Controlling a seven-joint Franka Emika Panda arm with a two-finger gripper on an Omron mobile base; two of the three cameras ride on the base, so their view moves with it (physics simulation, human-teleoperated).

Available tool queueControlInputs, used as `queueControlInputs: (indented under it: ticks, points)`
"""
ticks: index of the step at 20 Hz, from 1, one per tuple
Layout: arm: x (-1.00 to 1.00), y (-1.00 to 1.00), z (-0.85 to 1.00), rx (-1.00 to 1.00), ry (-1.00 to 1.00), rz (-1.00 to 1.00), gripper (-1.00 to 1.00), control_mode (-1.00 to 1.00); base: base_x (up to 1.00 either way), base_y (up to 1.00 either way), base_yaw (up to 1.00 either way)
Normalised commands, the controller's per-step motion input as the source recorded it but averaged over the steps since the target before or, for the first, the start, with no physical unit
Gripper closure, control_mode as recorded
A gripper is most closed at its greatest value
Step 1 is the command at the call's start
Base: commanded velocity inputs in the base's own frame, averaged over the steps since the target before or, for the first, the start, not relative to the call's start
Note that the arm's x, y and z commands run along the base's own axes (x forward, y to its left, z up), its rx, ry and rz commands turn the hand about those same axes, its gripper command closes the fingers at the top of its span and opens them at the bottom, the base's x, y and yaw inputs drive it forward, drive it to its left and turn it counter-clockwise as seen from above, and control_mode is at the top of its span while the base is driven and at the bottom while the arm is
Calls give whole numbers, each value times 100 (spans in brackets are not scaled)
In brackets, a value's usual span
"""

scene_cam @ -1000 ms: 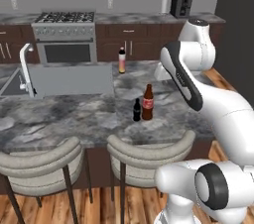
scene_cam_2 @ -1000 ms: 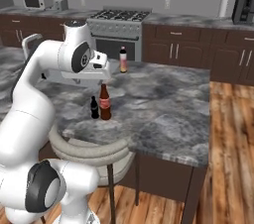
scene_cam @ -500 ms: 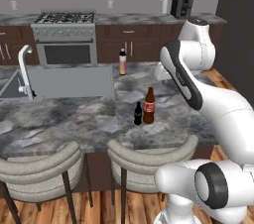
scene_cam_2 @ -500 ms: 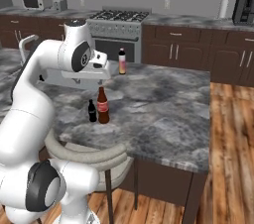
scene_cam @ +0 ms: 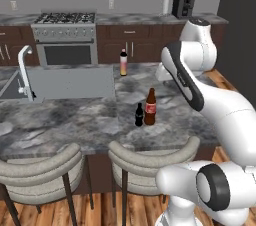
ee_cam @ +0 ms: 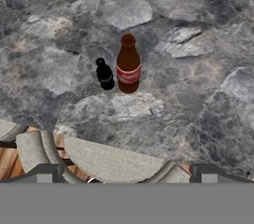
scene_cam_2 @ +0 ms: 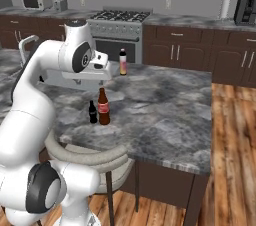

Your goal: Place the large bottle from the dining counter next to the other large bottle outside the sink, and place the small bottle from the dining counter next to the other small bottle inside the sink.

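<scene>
Sink point(scene_cam: 70, 82) at far left of bench point(scene_cam: 75, 120), white faucet point(scene_cam: 24, 70) on its 9 o'clock side. Pale large bottle point(scene_cam: 123, 63) upright at sink's 2 o'clock, outside basin, long axis vertical. Small dark bottle point(scene_cam: 139, 115) upright, cap up, just beside cola bottle point(scene_cam: 150, 107) at its 9 o'clock; cola bottle upright, brown top up, red label mid-body. Both near bench front edge above stools point(scene_cam: 145, 157). Jaws apart, empty, well above the two bottles
</scene>
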Motion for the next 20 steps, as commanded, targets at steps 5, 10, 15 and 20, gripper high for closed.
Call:
queueControlInputs:
  ticks: [5, 10, 15, 20]
  points:
    - [40, 5, 0, 0, 2, 0, -100, -100, 0, 0, 0]
    - [46, 11, -18, 0, 7, 0, -100, -100, 0, 0, 0]
    - [56, 6, -20, -10, 24, 1, -100, -100, 0, 0, 0]
    - [66, 1, 0, -9, 24, 0, -100, -100, 0, 0, 0]
